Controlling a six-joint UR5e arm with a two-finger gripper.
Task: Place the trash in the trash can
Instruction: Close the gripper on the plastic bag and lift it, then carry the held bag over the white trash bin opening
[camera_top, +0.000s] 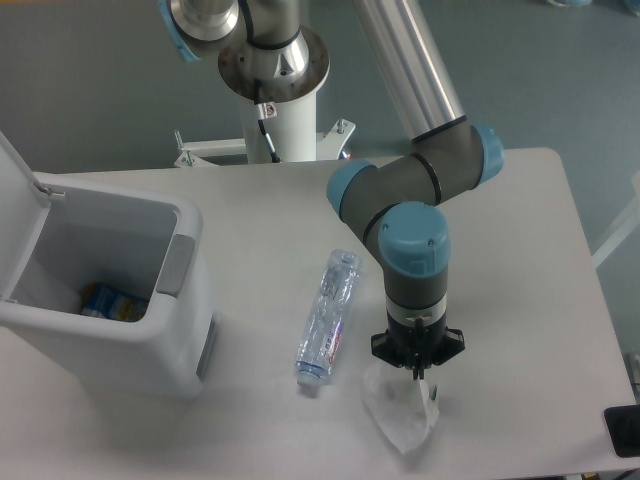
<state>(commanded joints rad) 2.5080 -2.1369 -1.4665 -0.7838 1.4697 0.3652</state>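
Note:
A crumpled white wrapper (398, 412) with a small green mark lies near the table's front edge. My gripper (417, 371) points down at a slight tilt onto its upper end, fingers drawn together on the wrapper. A crushed clear plastic bottle (328, 317) with a blue-red label lies flat just left of the gripper, cap toward the front. The trash can (110, 330), a boxy white bin with a grey side panel, stands at the left with its lid (18, 170) swung open.
Something blue and yellow (110, 301) lies in the bottom of the bin. The arm's white base column (280, 100) rises behind the table. A dark object (622, 430) sits at the table's front right corner.

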